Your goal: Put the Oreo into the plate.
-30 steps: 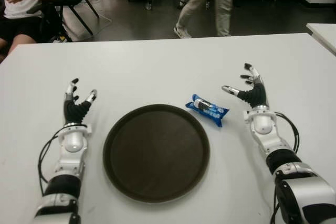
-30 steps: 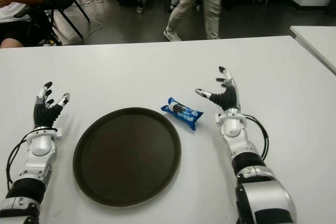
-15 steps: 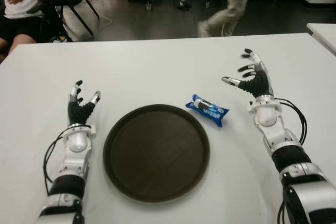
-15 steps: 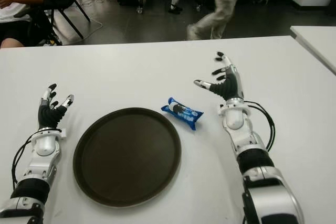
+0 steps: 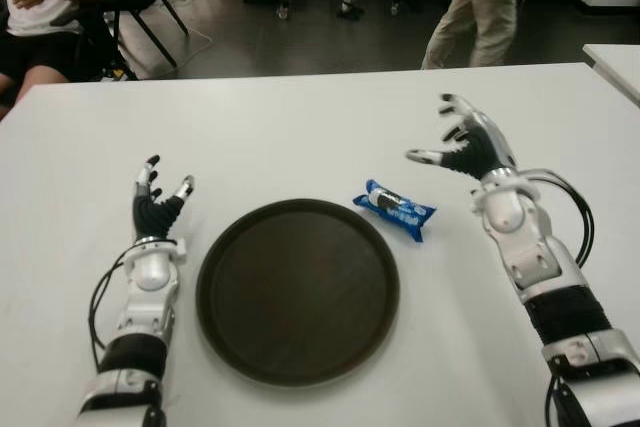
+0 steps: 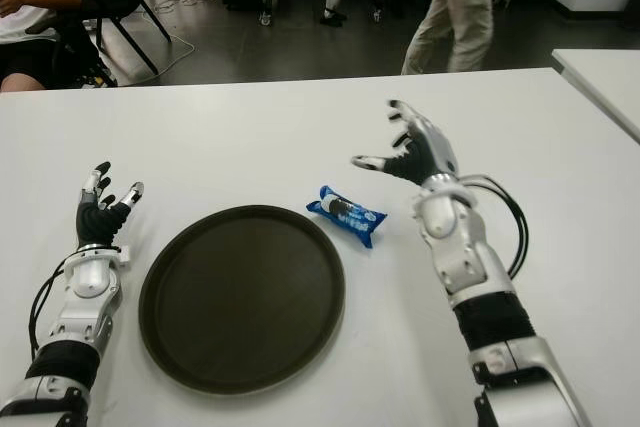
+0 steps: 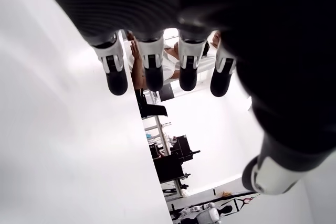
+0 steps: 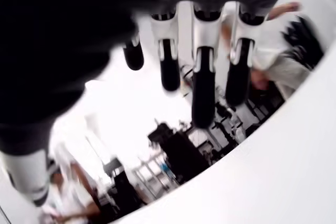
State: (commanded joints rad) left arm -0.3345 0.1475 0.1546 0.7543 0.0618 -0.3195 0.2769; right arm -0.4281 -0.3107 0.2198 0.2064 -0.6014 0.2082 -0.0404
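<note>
The Oreo packet [image 5: 395, 209] lies on the white table [image 5: 300, 127] just beside the brown plate's [image 5: 298, 292] right rim, its long axis running diagonally. The right hand [image 5: 470, 147], fingers spread and empty, hovers near it on the far right side, much nearer than the left hand [image 5: 155, 202], which shows open and empty left of the plate.

1. The Oreo pack [image 5: 395, 209] is a small blue wrapper with white print. It lies flat on my white table [image 5: 300, 127], slanted, just off the plate's rim at about two o'clock, not touching it.
2. The plate [image 5: 298, 290] is round, dark brown, raised-rimmed, and sits flat before me.
</note>
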